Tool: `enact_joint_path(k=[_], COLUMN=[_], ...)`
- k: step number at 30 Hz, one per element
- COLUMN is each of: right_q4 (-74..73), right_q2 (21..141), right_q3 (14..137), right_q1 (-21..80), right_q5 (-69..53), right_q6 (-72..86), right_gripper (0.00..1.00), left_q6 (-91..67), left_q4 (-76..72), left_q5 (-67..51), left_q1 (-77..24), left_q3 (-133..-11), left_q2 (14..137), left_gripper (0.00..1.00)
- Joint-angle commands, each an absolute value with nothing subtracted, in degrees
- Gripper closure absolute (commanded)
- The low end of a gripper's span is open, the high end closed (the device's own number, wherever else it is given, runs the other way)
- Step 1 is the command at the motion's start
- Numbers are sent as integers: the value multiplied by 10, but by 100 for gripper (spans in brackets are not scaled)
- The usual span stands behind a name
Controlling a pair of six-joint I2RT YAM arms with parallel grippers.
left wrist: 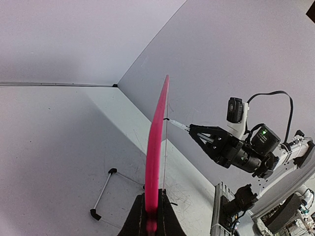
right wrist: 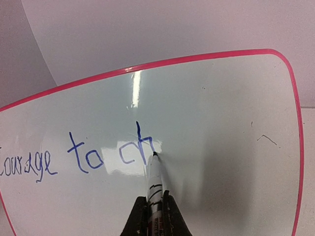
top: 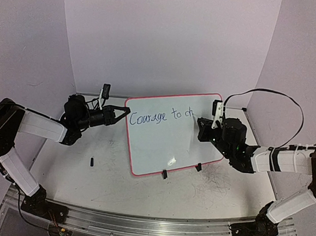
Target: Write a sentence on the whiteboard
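The whiteboard (top: 156, 145) stands tilted on two black clip feet at the table's middle, red-pink rim around it. Blue cursive writing (top: 161, 116) on it reads "Courage to ch"; the right wrist view shows the writing (right wrist: 86, 157) too. My left gripper (top: 121, 112) is shut on the board's left edge; the left wrist view shows the rim (left wrist: 156, 157) edge-on between the jaws. My right gripper (top: 199, 127) is shut on a white marker (right wrist: 155, 184), whose tip touches the whiteboard (right wrist: 221, 147) at the foot of the "h".
A small black marker cap (top: 91, 161) lies on the scuffed tabletop (top: 218, 191) left of the board. A thin white rod with black ends (left wrist: 102, 191) lies behind the board. White walls enclose the back and sides.
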State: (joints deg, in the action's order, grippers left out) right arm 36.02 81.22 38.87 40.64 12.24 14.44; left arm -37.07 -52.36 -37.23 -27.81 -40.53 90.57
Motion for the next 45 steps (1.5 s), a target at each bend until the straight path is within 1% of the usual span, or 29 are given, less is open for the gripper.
enact_joint_path(k=[1, 11, 27, 45], right_q4=[339, 365, 389, 375], right_q2=[798, 778, 815, 807], right_q3=[381, 394, 405, 390], right_q1=[405, 390, 374, 375], right_q5=[120, 103, 91, 60], right_q6=[150, 149, 144, 138], right_gripper=[100, 100, 100, 100], left_q6=[-341, -340, -336, -333], left_q4=[-466, -464, -458, -452], left_q5=[-379, -378, -379, -378], left_q1=[-300, -301, -301, -304], left_q3=[-411, -415, -420, -423], left_q2=[907, 910, 911, 910], left_gripper=[100, 100, 100, 100])
